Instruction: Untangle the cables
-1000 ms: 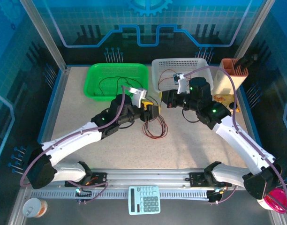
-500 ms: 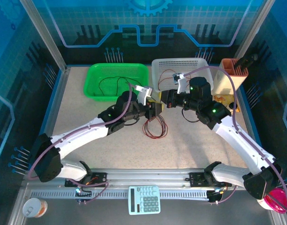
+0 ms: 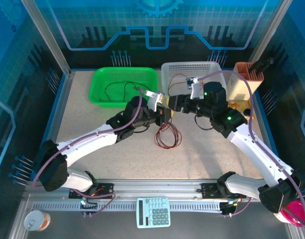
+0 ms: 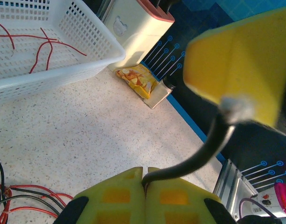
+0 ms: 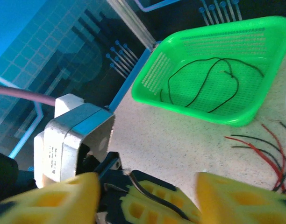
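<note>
The left gripper (image 4: 145,176) pinches a black cable (image 4: 199,154) between closed yellow fingers. Red and black cables (image 4: 26,200) lie on the table (image 4: 87,130) near a white basket (image 4: 94,63) holding red cables (image 4: 45,44).

A green basket (image 3: 123,70) and a white mesh basket (image 3: 192,65) sit side by side at the table's (image 3: 92,124) far edge, with a cream holder (image 3: 238,85) just to their right. A calculator (image 3: 153,212) lies on the near rail.

No lettering is legible; print on the grey camera housing (image 5: 73,135) blurs.
</note>
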{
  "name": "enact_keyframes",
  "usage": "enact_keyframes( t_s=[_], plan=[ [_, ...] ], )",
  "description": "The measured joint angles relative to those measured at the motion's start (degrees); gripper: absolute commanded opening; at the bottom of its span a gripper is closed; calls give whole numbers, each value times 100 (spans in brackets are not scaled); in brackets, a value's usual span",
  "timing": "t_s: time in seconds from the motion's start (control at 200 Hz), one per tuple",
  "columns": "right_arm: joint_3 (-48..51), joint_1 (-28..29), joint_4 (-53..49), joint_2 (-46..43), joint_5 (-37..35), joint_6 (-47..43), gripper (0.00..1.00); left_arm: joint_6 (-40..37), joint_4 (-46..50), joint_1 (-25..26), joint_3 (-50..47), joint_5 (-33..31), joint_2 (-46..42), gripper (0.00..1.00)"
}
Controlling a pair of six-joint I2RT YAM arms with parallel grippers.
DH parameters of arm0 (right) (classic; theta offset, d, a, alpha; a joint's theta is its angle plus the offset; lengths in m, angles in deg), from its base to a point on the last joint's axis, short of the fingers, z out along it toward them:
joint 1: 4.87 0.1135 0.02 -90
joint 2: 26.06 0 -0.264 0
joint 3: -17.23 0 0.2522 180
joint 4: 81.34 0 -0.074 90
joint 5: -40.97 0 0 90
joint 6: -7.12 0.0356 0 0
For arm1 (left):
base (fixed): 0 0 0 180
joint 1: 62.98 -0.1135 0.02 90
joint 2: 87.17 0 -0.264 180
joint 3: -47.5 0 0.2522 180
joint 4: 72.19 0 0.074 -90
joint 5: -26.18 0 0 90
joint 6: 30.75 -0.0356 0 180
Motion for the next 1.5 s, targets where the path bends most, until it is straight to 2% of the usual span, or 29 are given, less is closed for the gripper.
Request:
enact_keyframes(
  t_s=[0.25, 0.58, 0.765, 0.895, 1.035, 1.15, 1.26, 1.386, 1.501],
  plan=[
    [660, -466, 4, -787, -297, -166, 74, 109, 92, 0, 258, -70, -44, 0],
    [2868, -380, 573, -1484, -358, -483, 75, 393, 136, 2, 575, -205, -55, 0],
    [3410, -127, 1106, -1655, -380, -603, 78, 509, 136, 2, 651, -221, -55, 0],
    [3434, 111, 1694, -1222, -516, -599, 80, 614, 131, 2, 695, -221, -55, 0],
    [3331, 372, 2302, -334, -686, -599, 78, 717, 133, 7, 745, -225, -55, 0],
    [3112, 562, 2765, 413, -933, -610, 70, 761, 136, 24, 804, -236, -55, 0],
    [2997, 592, 3215, 986, -1191, -577, 57, 800, 155, 35, 894, -234, -61, 0],
    [2968, 592, 3541, 1521, -1416, -555, 47, 874, 267, 39, 1038, -236, -144, 0],
    [2973, 592, 3738, 1801, -1539, -522, 43, 885, 463, 46, 1209, -243, -293, 0]
  ],
)
